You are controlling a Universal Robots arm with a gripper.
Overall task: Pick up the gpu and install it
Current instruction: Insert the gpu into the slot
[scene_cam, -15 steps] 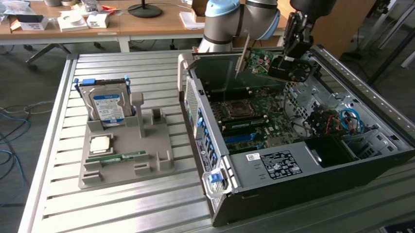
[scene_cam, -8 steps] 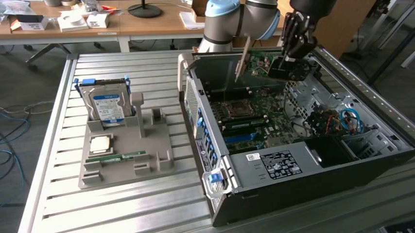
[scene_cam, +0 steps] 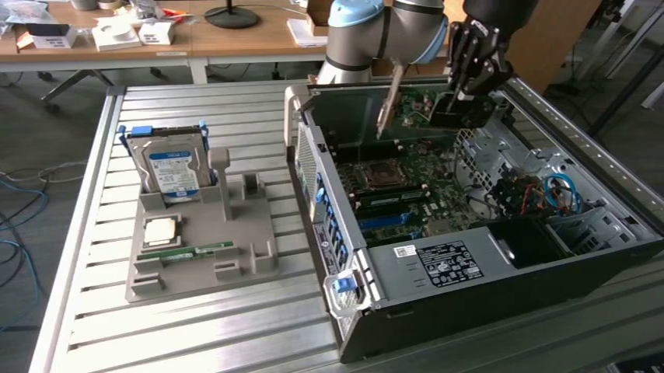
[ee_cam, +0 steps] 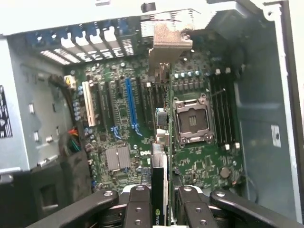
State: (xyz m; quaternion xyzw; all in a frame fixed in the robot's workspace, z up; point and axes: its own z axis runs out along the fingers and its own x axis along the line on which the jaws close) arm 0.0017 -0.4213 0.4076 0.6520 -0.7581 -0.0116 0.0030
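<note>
End effector [ee_cam: 160,203] snug around gpu [ee_cam: 159,176].

Looking at an open PC case [scene_cam: 436,264] lying on its side on a slatted metal table [scene_cam: 207,326], with the motherboard [scene_cam: 436,167] facing up. Up over the board's far end, got the black gripper [scene_cam: 464,97] clamped on the gpu [scene_cam: 421,105], with its silver bracket [scene_cam: 393,97] hanging down toward the exterior view's left. Over on that same side, well apart from the case, spotting a grey parts holder [scene_cam: 244,241] with a blue-labelled hard drive [scene_cam: 171,171] standing upright in it, plus a cpu chip [scene_cam: 163,229] and a memory stick [scene_cam: 186,250] lying flat.
</note>
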